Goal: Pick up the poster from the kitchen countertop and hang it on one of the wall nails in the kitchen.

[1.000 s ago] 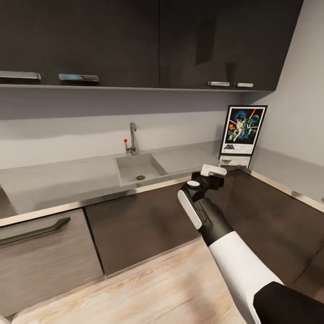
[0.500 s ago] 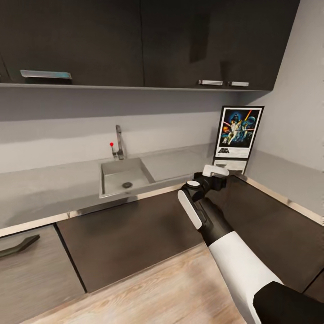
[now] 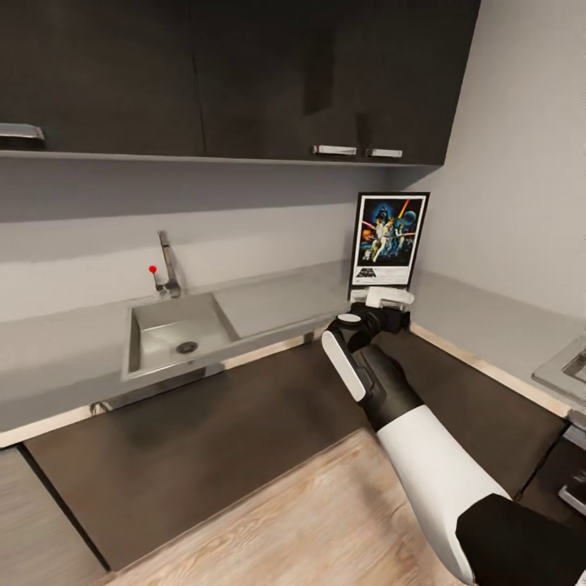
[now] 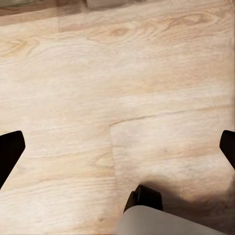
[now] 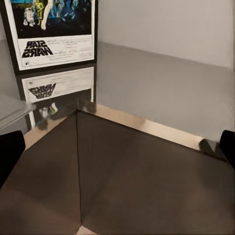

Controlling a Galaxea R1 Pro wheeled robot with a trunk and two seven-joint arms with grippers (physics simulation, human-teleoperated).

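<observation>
The right gripper [image 3: 389, 303], a black-and-white pincer on a white forearm, hangs just in front of the inner corner of the worktop, with nothing between its fingers. In the right wrist view its two dark fingertips [image 5: 10, 152] sit far apart at the frame's edges, so the pincer is released.

Directly beyond it stands the upright rectangular Star Wars poster [image 3: 390, 238], black-framed with a white inner border, a blue space scene and black lettering. It rests on its lower edge in the corner of the long brushed grey steel countertop [image 3: 277, 299], leaning back against the pale grey wall [image 3: 513, 163], and its mirror image shows in the steel below it. The pincer is close to the poster's lower edge but apart from it.

Beneath the pincer run the dark brown-grey cabinet fronts [image 3: 203, 439]. To its left, well apart, are the built-in steel sink [image 3: 175, 334] and a tap with a red-tipped lever [image 3: 167, 267]. Above hang dark wall cupboards with metal handles [image 3: 244, 73]. To the right, a corner of the hob [image 3: 566, 370] shows.

The left gripper [image 4: 117, 147] points at the light wooden plank floor [image 4: 117, 73]; its dark fingertips stand wide apart, empty.
</observation>
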